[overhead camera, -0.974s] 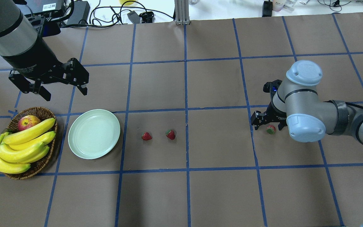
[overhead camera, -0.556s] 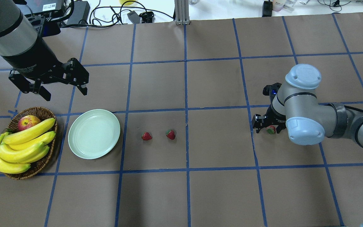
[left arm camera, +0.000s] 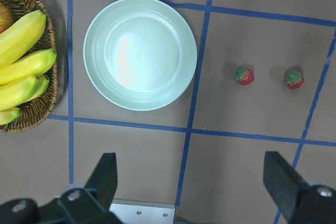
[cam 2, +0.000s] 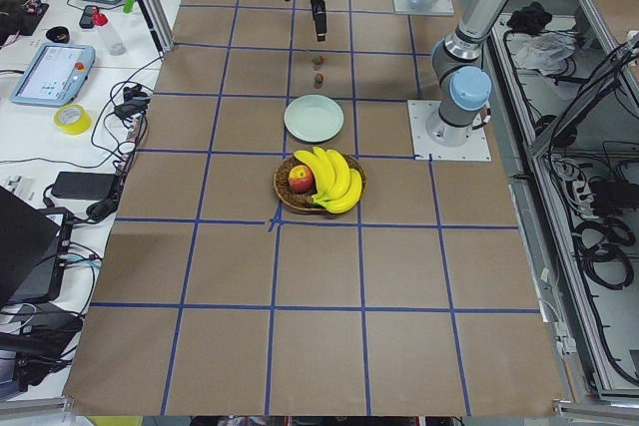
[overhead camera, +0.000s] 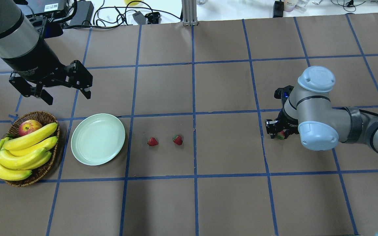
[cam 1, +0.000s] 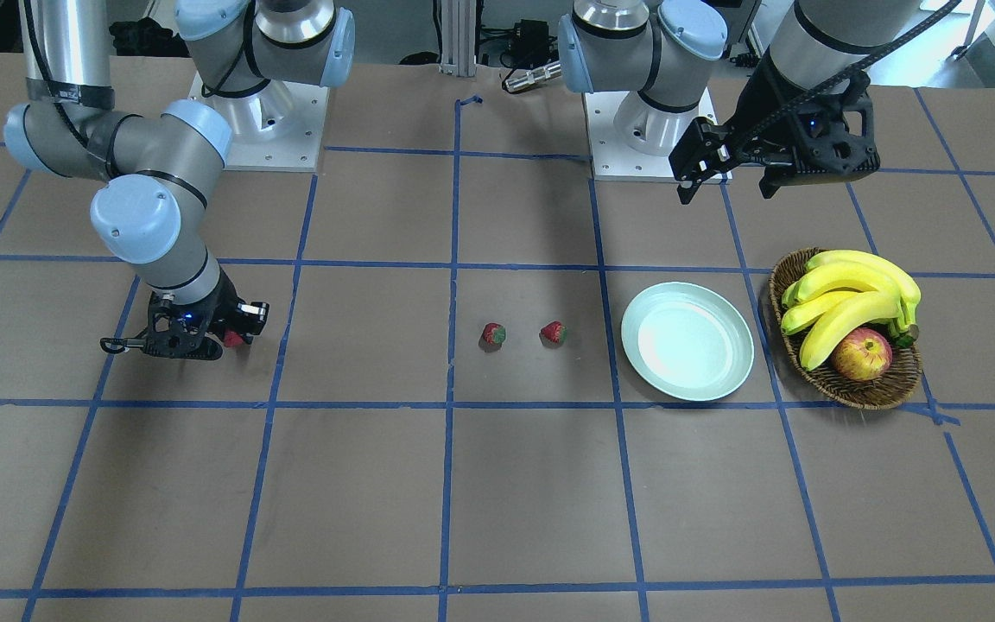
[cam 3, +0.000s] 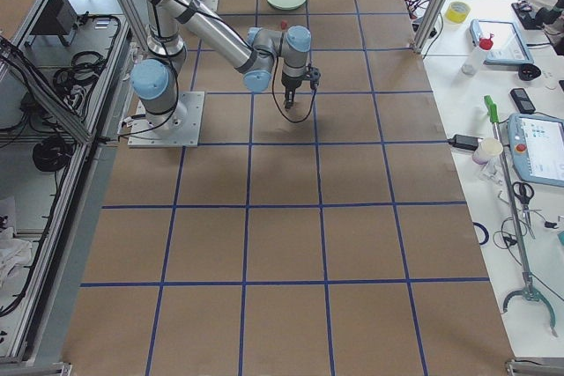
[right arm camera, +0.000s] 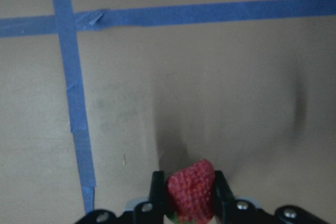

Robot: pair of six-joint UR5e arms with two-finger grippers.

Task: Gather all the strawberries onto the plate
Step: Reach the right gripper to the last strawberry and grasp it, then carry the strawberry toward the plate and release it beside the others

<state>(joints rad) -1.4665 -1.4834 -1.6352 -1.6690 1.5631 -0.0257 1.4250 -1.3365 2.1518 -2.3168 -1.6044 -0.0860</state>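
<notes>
the right gripper (overhead camera: 279, 133) is now drawn in tight. its jaws, spread wide to either side of the strawberry (right arm camera: 191, 190) a second ago and half narrowed shortly after, are now pressed against the berry's two sides. in the overhead view the strawberry, seen whole before, is partly covered by the fingers (right arm camera: 156, 195). the right arm (overhead camera: 356, 123) is shifted slightly toward the robot.

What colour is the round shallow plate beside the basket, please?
Pale mint green; the round shallow plate shows best in the left wrist-mounted view.
</notes>
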